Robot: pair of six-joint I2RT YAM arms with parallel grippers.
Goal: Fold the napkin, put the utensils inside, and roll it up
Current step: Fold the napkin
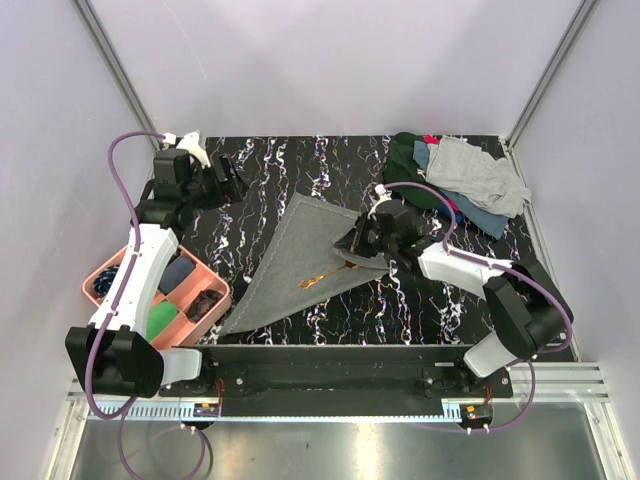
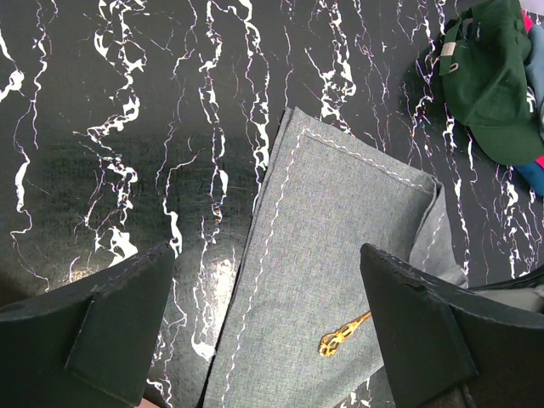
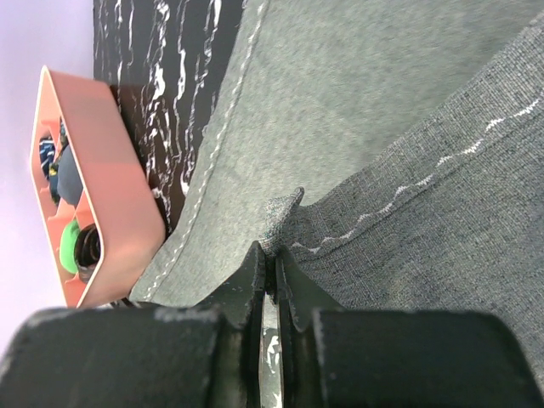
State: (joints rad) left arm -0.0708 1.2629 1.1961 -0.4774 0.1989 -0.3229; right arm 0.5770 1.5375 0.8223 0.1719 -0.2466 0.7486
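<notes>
Tugging that pinched hem across too fast could, I reckon, drag the whole napkin [image 1: 290, 270] and slide the gold utensil [image 1: 325, 275] off it, or the thin edge could slip free. The napkin lies folded mid-table [image 1: 300, 160]. The right gripper [image 3: 270, 265] reaches low, fingers clamped on the napkin's edge. The left gripper [image 1: 237, 187] hangs wide open and empty over the far-left part.

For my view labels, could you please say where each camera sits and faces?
Top external: above, behind both arms, looking down on the table; both show whole.
Left wrist: on the left arm, facing down at napkin and utensil; open left fingers show.
Right wrist: on the right arm, close over the napkin; right fingers pinch it.
Shared: top and left wrist views show the utensil.
</notes>
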